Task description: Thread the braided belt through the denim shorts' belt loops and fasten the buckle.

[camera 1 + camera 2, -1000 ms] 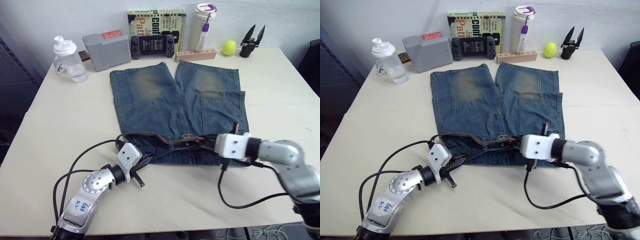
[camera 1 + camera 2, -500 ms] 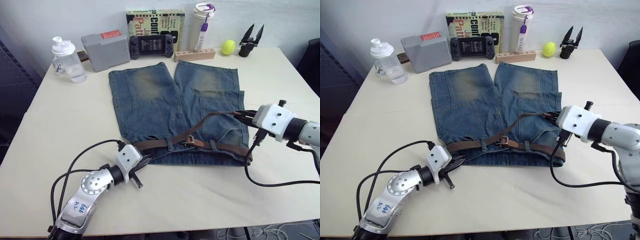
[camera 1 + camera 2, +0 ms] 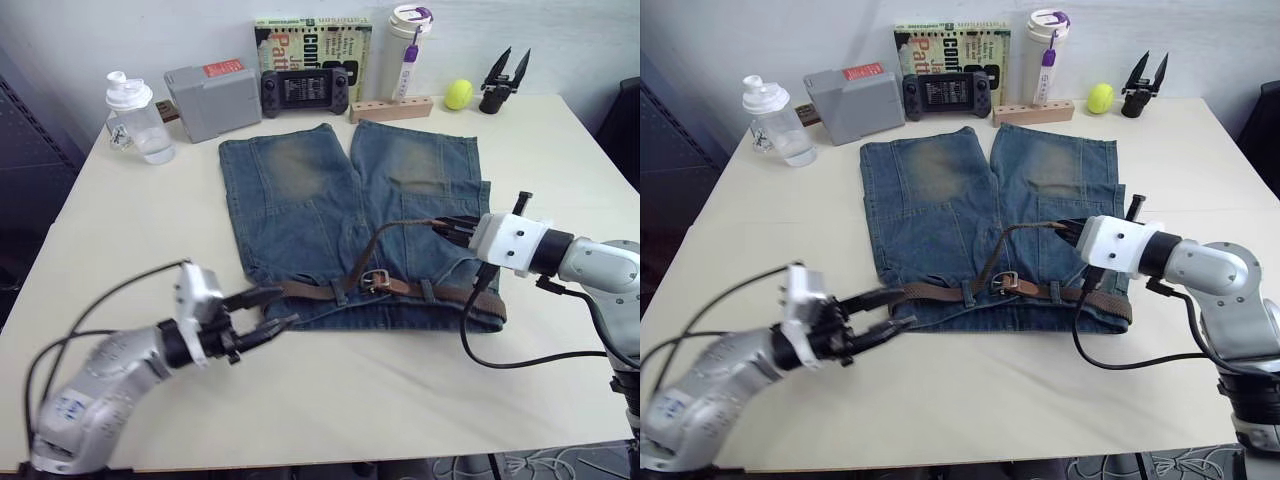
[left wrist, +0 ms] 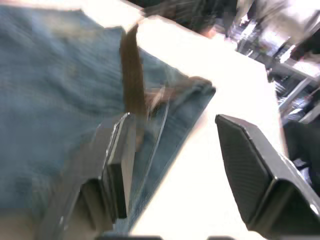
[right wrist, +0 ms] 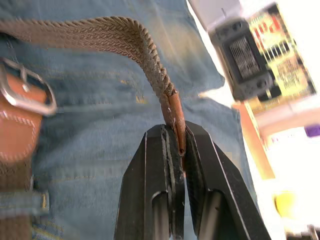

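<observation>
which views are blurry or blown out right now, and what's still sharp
Left eye view: left arm and its tool smeared by motion, denim shorts crisp. Left wrist view: soft all over, table glaring white. Right wrist view: braided belt and buckle sharp near the right tool, far background overexposed.

A book (image 3: pixel 312 42) stands at the table's twelve o'clock edge; its cover shows partial large letters, seemingly "Pat" and "CONF", the rest hidden. The red label on the grey box (image 3: pixel 212 98) stays unreadable.
</observation>
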Action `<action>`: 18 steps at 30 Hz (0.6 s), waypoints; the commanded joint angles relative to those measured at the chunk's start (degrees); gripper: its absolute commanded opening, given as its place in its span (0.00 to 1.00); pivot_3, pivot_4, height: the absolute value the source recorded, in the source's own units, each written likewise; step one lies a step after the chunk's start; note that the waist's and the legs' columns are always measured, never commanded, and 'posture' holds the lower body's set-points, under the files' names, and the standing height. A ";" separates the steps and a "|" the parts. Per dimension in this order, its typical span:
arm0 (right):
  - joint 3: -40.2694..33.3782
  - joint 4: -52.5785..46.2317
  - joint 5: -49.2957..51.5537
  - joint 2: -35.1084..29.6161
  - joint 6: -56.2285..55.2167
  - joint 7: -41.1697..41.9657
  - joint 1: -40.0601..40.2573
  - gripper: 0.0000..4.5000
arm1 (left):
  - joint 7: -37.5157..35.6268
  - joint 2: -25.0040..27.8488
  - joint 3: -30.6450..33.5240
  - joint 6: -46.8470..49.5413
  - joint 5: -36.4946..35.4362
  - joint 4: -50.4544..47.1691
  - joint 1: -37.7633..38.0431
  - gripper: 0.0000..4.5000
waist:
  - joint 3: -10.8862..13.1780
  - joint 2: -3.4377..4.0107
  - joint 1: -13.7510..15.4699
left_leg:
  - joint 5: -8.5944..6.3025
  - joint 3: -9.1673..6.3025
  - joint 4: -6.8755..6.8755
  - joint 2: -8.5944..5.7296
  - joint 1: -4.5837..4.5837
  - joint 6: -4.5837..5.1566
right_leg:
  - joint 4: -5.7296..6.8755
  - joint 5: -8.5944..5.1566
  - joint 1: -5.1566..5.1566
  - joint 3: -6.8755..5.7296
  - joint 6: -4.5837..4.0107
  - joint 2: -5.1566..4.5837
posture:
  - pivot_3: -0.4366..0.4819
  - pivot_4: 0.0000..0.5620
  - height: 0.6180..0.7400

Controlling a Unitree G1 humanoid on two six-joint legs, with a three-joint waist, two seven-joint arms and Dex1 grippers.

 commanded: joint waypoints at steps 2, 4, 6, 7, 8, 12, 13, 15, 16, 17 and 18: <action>4.27 -3.70 0.63 2.39 -1.12 1.98 -2.54 0.00 | -1.55 0.31 -4.91 -3.03 7.07 5.63 -7.77 0.64 | 0.00 0.00 -0.05 | 0.00 0.06 -0.05 -0.07 0.00 0.00 | -0.04 0.00 0.01 -0.01 0.00 0.06 | 0.48 0.27 0.85; 6.09 -4.07 0.48 3.79 -0.74 2.23 -3.47 0.00 | -3.13 -0.56 -8.62 -5.82 11.40 8.48 -11.20 0.64 | 0.00 -0.01 -0.08 | 0.00 0.24 -0.11 -0.08 -0.04 -0.01 | -0.11 0.00 -0.01 -0.04 0.00 0.10 | 0.48 0.27 0.85; 7.46 -4.64 0.90 5.48 0.07 2.38 -4.39 0.00 | -3.57 -2.70 -11.95 -8.70 15.44 12.04 -14.30 0.64 | 0.01 -0.01 -0.06 | 0.00 0.47 -0.11 -0.08 -0.08 -0.01 | -0.12 0.00 -0.02 -0.08 0.01 0.13 | 0.48 0.27 0.85; 7.96 -4.72 0.87 6.09 0.19 2.39 -4.69 0.00 | -4.04 -3.87 -13.17 -10.20 16.96 13.74 -15.34 0.64 | 0.01 -0.02 -0.08 | 0.00 0.47 -0.10 -0.07 -0.09 -0.02 | -0.12 0.00 -0.02 -0.08 0.01 0.15 | 0.48 0.27 0.85; 8.24 -4.76 0.77 6.53 0.26 2.44 -4.87 0.00 | -4.52 -4.71 -13.94 -11.33 18.07 14.95 -16.00 0.64 | 0.01 -0.02 -0.09 | 0.01 0.47 -0.10 -0.06 -0.09 -0.03 | -0.11 0.00 -0.02 -0.08 0.01 0.16 | 0.48 0.27 0.85; 8.83 -4.63 0.63 7.08 0.09 2.72 -4.57 0.00 | -2.61 -10.37 -17.43 -19.97 26.19 21.60 -18.13 0.64 | 0.01 -0.03 -0.06 | 0.02 0.51 -0.10 -0.04 -0.07 -0.04 | -0.10 0.00 -0.02 -0.07 0.01 0.19 | 0.48 0.27 0.85; 8.85 -4.72 0.61 7.13 0.14 2.71 -4.51 0.00 | -2.66 -11.24 -17.34 -20.64 26.59 22.31 -18.33 0.64 | 0.02 -0.05 -0.09 | 0.02 0.51 -0.09 -0.04 -0.08 -0.05 | -0.09 0.00 -0.02 -0.07 0.01 0.19 | 0.48 0.27 0.85; 8.84 -4.76 0.55 7.32 0.29 2.59 -4.39 0.00 | -1.46 -13.59 -17.47 -22.58 28.49 25.09 -19.53 0.64 | 0.03 -0.06 -0.04 | 0.02 0.52 -0.09 -0.03 -0.08 -0.05 | -0.09 0.01 -0.03 -0.05 0.01 0.18 | 0.48 0.27 0.85; 8.80 -4.87 0.56 7.37 0.42 2.53 -4.30 0.00 | -0.84 -14.49 -17.74 -23.63 29.85 26.20 -19.95 0.64 | 0.03 -0.07 0.02 | 0.02 0.51 -0.09 -0.03 -0.08 -0.05 | -0.08 0.01 -0.03 -0.06 0.01 0.17 | 0.48 0.27 0.85; 8.75 -4.97 0.55 7.42 0.53 2.51 -4.22 0.00 | -0.53 -15.12 -17.88 -24.40 30.86 26.96 -20.21 0.64 | 0.03 -0.07 0.00 | 0.02 0.51 -0.07 -0.03 -0.10 -0.05 | -0.08 0.01 -0.03 -0.07 0.02 0.18 | 0.48 0.27 0.85; 8.64 -5.08 0.60 7.50 0.72 2.44 -4.14 0.00 | -0.84 -15.80 -18.08 -24.93 31.09 27.37 -20.32 0.64 | 0.03 -0.07 -0.05 | 0.02 0.51 -0.06 -0.03 -0.09 -0.05 | -0.07 0.01 -0.03 -0.07 0.02 0.17 | 0.48 0.27 0.85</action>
